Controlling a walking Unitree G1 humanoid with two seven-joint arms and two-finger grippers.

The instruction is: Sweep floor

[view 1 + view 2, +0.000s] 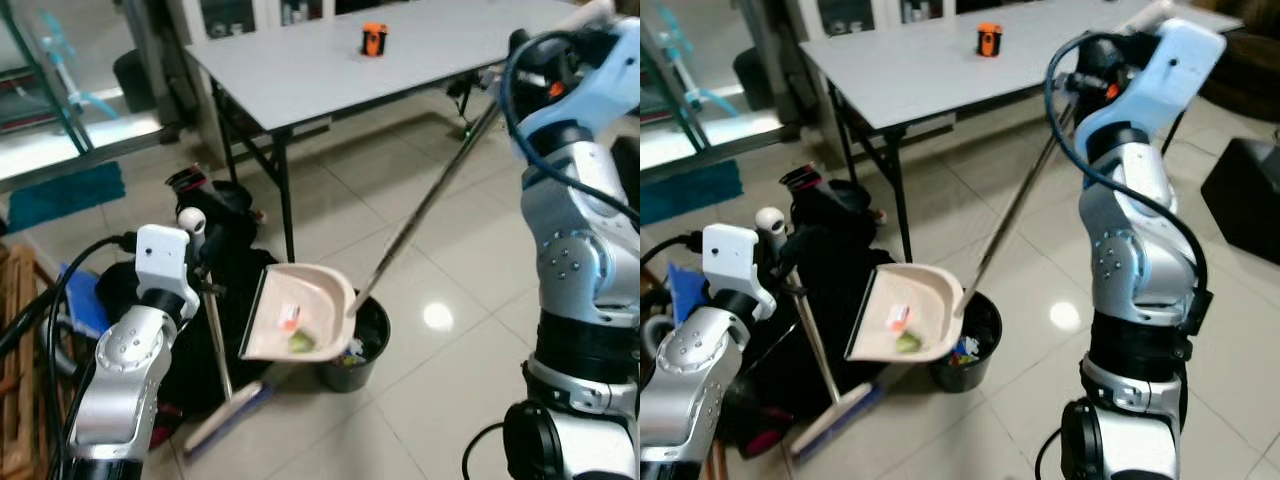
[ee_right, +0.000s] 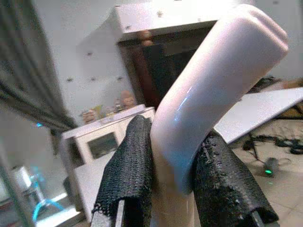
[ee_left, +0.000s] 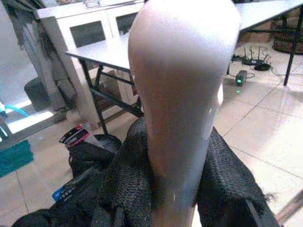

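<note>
A pale pink dustpan [image 1: 300, 312] hangs tilted over a small black bin [image 1: 362, 345], with orange and green scraps lying in it. Its long metal handle [image 1: 430, 200] runs up to my right gripper [image 2: 173, 156], which is shut on the handle's pale curved grip [image 2: 213, 85] up by the table edge. My left gripper [image 3: 163, 184] is shut on the broom's white handle top [image 3: 182, 80]. The broom pole [image 1: 215, 335] drops to the broom head [image 1: 225, 415] on the floor beside the bin.
A grey folding table [image 1: 330, 65] carries a small orange object [image 1: 374, 39]. Black bags [image 1: 225, 260] are piled at its leg on my left. A dark box [image 1: 1245, 195] sits at the right. A teal mat [image 1: 65, 192] lies far left. Glossy tiles [image 1: 440, 390] spread ahead.
</note>
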